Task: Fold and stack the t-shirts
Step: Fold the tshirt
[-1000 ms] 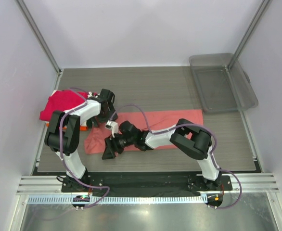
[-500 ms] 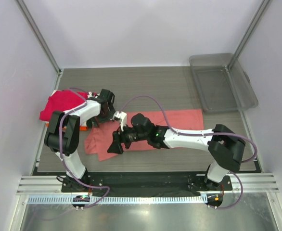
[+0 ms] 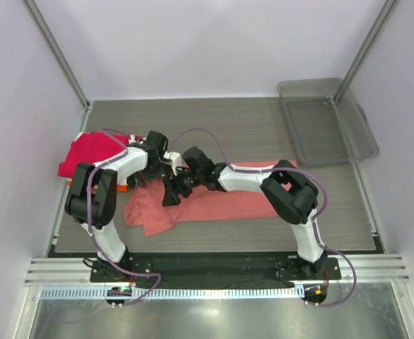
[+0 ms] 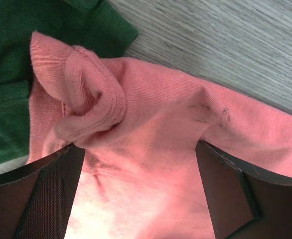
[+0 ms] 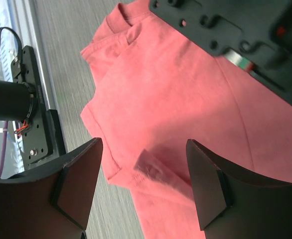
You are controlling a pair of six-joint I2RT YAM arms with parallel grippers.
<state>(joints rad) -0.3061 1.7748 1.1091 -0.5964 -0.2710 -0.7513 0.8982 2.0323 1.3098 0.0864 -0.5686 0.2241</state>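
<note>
Looking from above: coral shirt [image 3: 221, 203] lies flat on the grey wood-grain table [image 3: 249, 120], near centre, with both grippers over its left end and a red shirt [image 3: 87, 152] heaped at far left. Only the left wrist shows a green shirt [image 4: 6, 40] touching a bunched, ribbed coral fold; left gripper [image 4: 141, 194] spread wide astride it. Right gripper [image 5: 141, 184] is also wide, over smooth knit and stitched hem.

Several t-shirts [image 3: 221, 205], one bin [image 3: 327, 134]
</note>
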